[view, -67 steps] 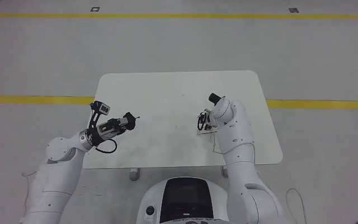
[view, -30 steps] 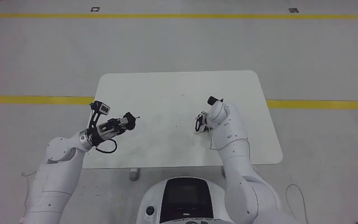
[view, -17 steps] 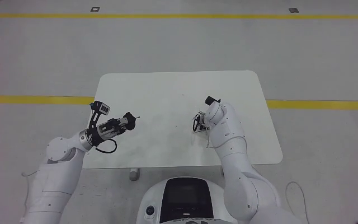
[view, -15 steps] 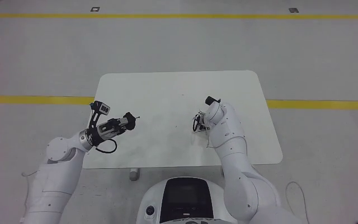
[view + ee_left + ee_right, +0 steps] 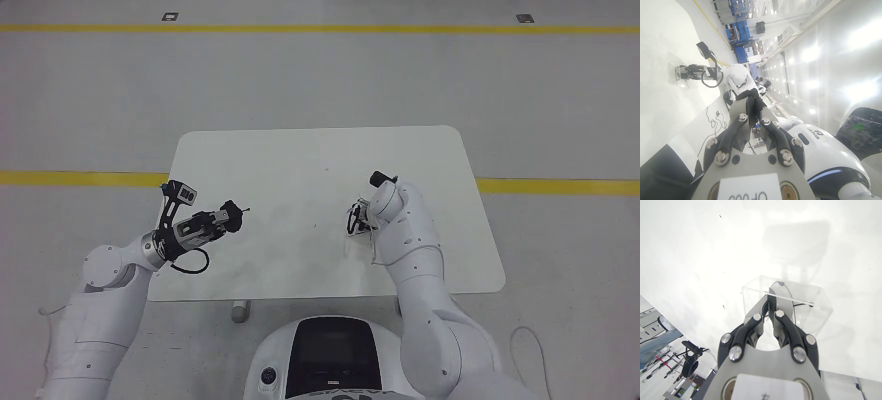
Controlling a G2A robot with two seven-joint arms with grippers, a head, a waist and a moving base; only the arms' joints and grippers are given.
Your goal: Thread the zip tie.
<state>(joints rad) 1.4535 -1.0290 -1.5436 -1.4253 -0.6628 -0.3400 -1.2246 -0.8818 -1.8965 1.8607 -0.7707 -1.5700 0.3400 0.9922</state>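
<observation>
Right wrist view: my right gripper point(image 5: 770, 296) stands inside the clear box point(image 5: 751, 298) on the table point(image 5: 300, 160). Its fingers are pressed together, and the thin black zip tie point(image 5: 780, 283) curls just beside them. Whether a part of it sits between them, I cannot tell. My left gripper point(image 5: 753, 102) hangs over the other side of the table, well apart. It is clenched on a small black strap point(image 5: 754, 92) whose thin end points toward the table middle.

The first danger, I think, is that I lift out with nothing, because the tie is thin and can slip beside closed fingers. The second is the box: its walls are close around my fingers, so a tilted pull may catch the rim and drag or tip it. For the threading itself, the strap end in my left is fine, and a small turn of either wrist would make it miss the slot.
</observation>
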